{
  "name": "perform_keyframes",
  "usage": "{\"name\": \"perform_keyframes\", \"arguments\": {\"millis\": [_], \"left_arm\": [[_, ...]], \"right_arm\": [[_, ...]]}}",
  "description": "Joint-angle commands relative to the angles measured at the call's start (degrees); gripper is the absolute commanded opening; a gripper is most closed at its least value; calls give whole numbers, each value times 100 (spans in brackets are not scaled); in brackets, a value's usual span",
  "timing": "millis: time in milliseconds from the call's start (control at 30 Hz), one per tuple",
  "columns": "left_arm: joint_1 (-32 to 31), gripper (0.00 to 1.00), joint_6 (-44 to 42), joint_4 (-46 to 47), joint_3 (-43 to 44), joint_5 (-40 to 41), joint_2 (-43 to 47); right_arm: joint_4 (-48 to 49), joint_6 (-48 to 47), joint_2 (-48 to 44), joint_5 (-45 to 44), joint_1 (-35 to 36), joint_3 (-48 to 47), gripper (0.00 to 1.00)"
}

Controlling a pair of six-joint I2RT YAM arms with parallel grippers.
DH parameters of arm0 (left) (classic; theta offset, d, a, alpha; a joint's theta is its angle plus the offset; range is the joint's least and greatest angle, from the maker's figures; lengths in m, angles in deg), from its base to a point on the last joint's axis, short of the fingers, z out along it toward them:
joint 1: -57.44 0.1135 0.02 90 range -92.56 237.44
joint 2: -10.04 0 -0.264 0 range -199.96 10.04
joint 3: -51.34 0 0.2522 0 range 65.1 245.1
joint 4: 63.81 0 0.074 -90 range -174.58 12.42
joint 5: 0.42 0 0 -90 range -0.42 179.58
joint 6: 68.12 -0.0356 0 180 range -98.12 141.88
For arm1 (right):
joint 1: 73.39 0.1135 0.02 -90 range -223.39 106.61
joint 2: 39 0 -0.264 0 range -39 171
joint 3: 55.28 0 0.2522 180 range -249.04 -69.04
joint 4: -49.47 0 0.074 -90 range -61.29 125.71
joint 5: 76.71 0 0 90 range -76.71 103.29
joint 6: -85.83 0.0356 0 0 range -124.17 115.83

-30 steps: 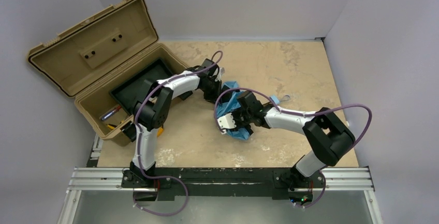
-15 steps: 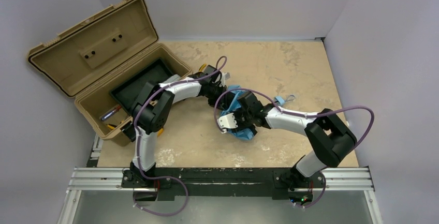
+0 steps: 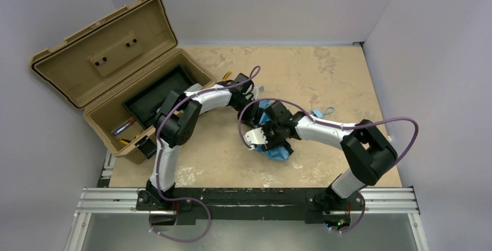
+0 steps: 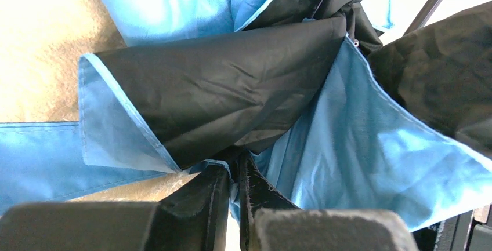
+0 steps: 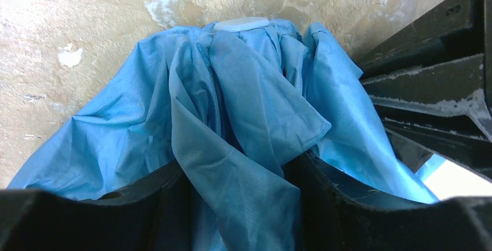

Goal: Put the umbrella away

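Observation:
The umbrella (image 3: 277, 151) is a crumpled sky-blue bundle at mid table, between both grippers. Its blue wrist loop (image 3: 322, 112) lies to the right. My left gripper (image 3: 257, 97) is at the bundle's far side. In the left wrist view the left gripper (image 4: 235, 171) is shut on a thin edge of the blue fabric (image 4: 360, 146), whose black lining shows above. My right gripper (image 3: 276, 141) is over the bundle. In the right wrist view the right gripper (image 5: 243, 190) is closing around a thick gather of the fabric (image 5: 243, 100). A white cap (image 5: 241, 24) tops the bundle.
An open tan toolbox (image 3: 64, 59) stands at the far left, lid raised, with a black tray (image 3: 154, 91) and small tools inside. The left arm reaches from beside the toolbox across to the umbrella. Grey walls close in the table at the back and right.
My left gripper has moved right and toward me, away from the toolbox. The bundle has drawn tighter under my right gripper, and the wrist loop has shifted right.

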Motion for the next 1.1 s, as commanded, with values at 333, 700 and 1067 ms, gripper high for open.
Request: {"name": "perform_keyframes", "arguments": {"millis": [333, 700, 1067], "left_arm": [[-170, 30, 424, -501, 751, -928, 45], [599, 39, 654, 100, 530, 95, 1569], [720, 52, -533, 1215, -1865, 2812, 4807]], "right_arm": [[-966, 373, 1589, 382, -150, -725, 30], [-1094, 662, 1602, 938, -430, -662, 28], [-1174, 1025, 1679, 1169, -701, -820, 28]]}}
